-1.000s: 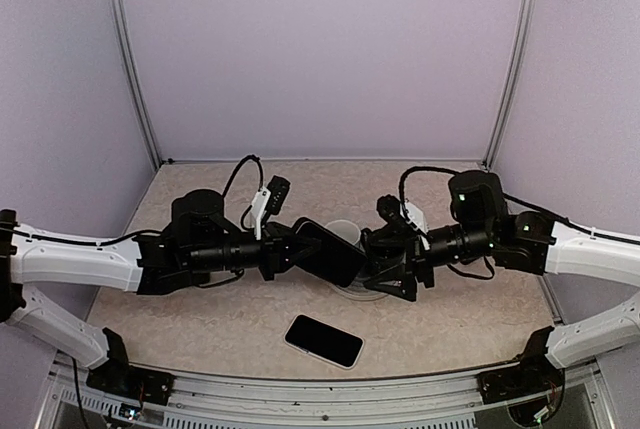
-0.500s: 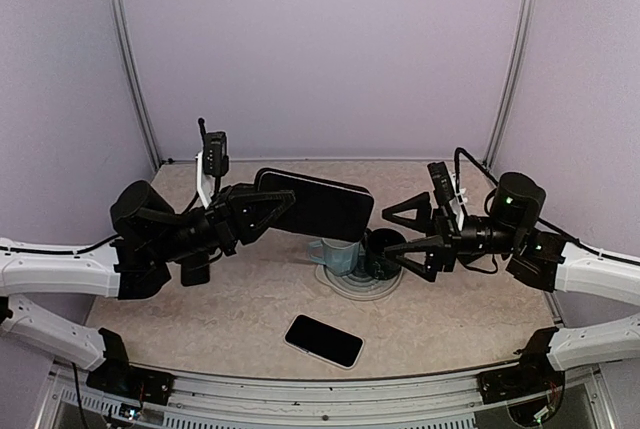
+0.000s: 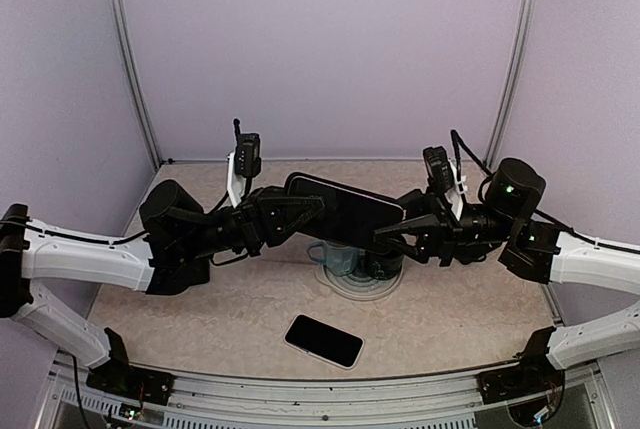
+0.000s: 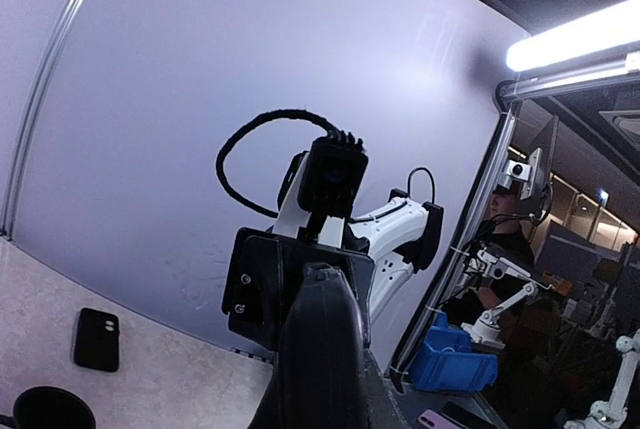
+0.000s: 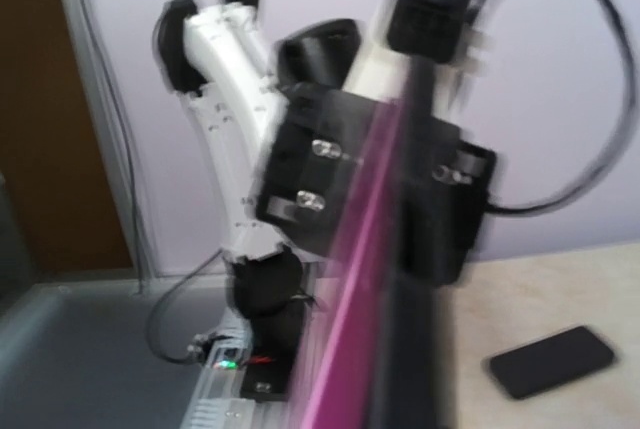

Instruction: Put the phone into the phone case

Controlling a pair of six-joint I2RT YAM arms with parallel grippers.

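Observation:
The phone point(image 3: 345, 214) is a dark slab with a pink-purple edge, held tilted in the air above the table's middle. My left gripper point(image 3: 300, 211) is shut on its left end. My right gripper point(image 3: 398, 231) straddles its right end with narrowed jaws; contact is not clear. The left wrist view shows the phone point(image 4: 320, 349) edge-on between the jaws. It is a blurred pink streak in the right wrist view, the phone point(image 5: 370, 279) running up the frame. A second phone, black with a light rim, lies flat near the table's front edge.
Under the phone a light blue cup point(image 3: 335, 257) and a black cup point(image 3: 382, 267) stand on a round clear plate point(image 3: 355, 287). Purple walls and metal posts point(image 3: 135, 79) close in the table on three sides.
Both grippers rose from the cups. The left one lifted the phone and carried it right. The right gripper, wide open half a second ago, has moved onto the phone's right end and narrowed.

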